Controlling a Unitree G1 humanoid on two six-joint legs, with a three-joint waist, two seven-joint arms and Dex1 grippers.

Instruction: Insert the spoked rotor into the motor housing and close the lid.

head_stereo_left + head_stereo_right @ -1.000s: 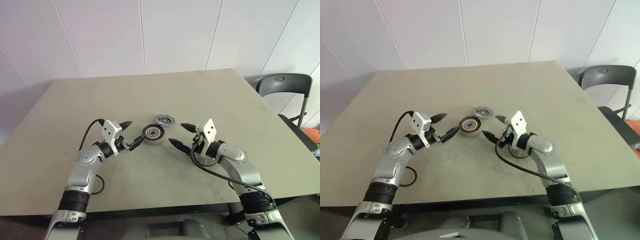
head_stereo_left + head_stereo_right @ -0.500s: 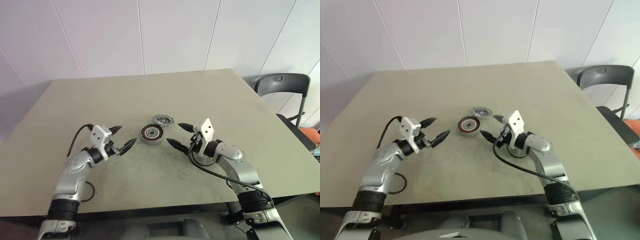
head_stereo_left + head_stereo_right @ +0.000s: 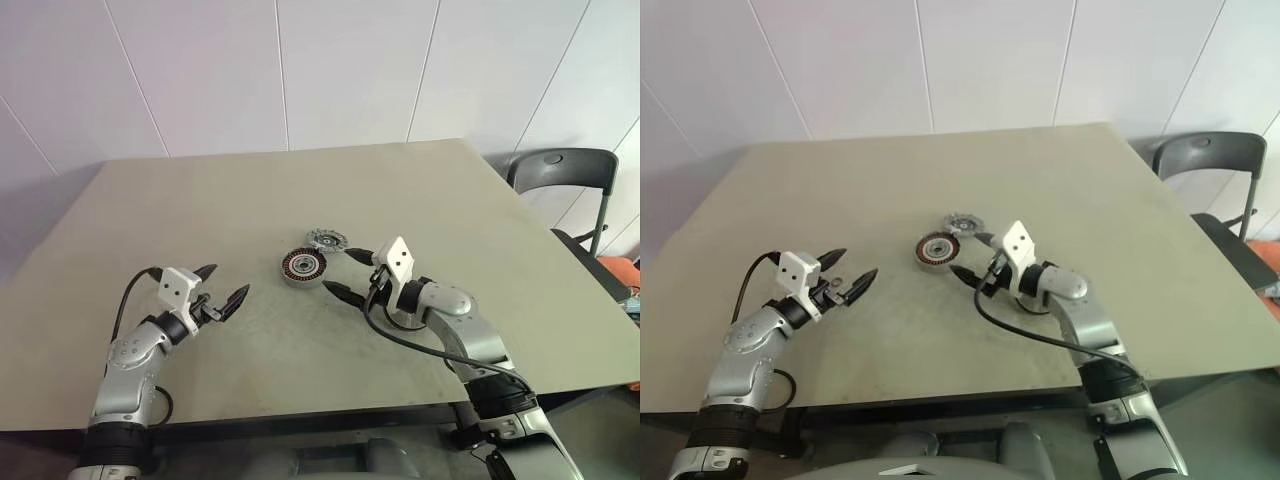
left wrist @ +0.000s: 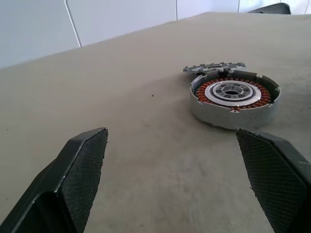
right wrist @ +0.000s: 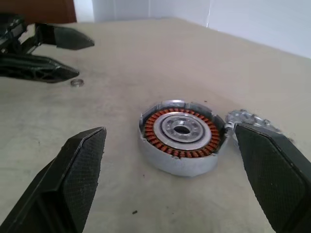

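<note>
On the beige table (image 3: 200, 200), near its middle, lies the motor housing (image 3: 304, 268), a short round puck with a ring of reddish copper windings around a silver centre. The spoked rotor (image 3: 327, 239), a flat silver-grey toothed disc, lies just beside it on the far side.

The right wrist view brings out a tiny metal ring (image 5: 77, 83) on the table near the left gripper, too small to make out in the head views. The left wrist view shows the rotor's edge peeking over the housing's far rim.

The left gripper (image 3: 221, 285) is spread wide and holds nothing, well apart from the housing. The right gripper (image 3: 347, 274) is also spread wide and empty, its fingertips just beside the housing and rotor, touching neither as far as can be seen.
</note>
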